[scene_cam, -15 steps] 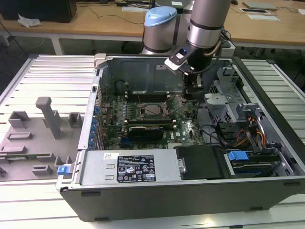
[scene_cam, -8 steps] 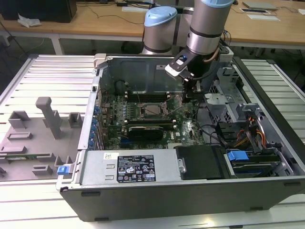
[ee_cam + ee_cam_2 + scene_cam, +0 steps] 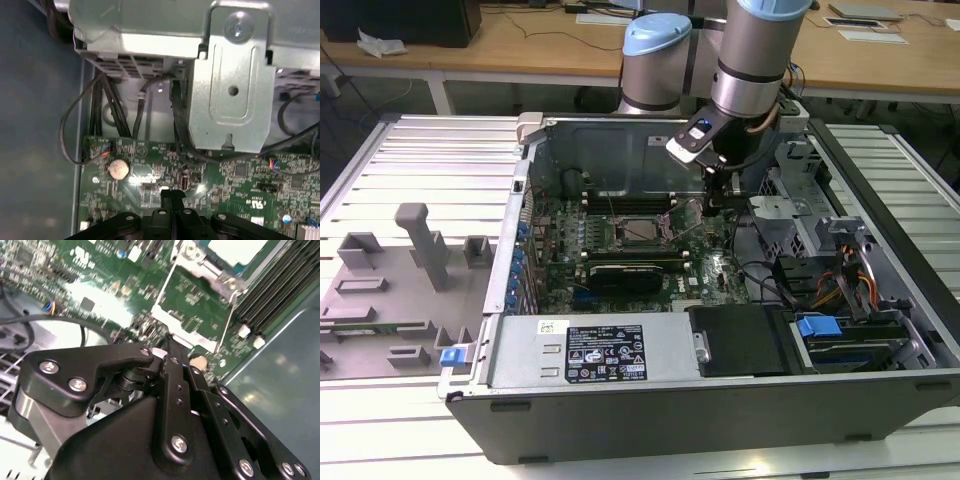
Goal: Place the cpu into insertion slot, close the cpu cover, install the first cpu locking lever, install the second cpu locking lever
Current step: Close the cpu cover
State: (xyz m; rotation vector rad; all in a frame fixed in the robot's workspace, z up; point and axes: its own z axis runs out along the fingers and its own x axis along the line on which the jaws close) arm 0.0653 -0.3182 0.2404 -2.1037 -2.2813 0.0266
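pincer (image 3: 713,207): squeezed shut, nothing visibly gripped in it
where: hanging just over the motherboard (image 3: 717,272), roughly 3 o'clock from the cpu (image 3: 642,230) in the exterior view, pretty near it

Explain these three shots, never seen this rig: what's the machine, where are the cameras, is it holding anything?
One robot arm works inside an open computer case on a slatted table. The exterior view watches from off the arm. Both wrist views ride on the arm and look past its black gripper at the green motherboard. The jaws are shut with nothing visible between them, low over the board beside the insertion slot. In the second wrist view a pale cpu sits in the slot, and a silver windowed frame, probably the cpu cover, appears swung open next to it. A grey fixture tray lies at the exterior view's left.
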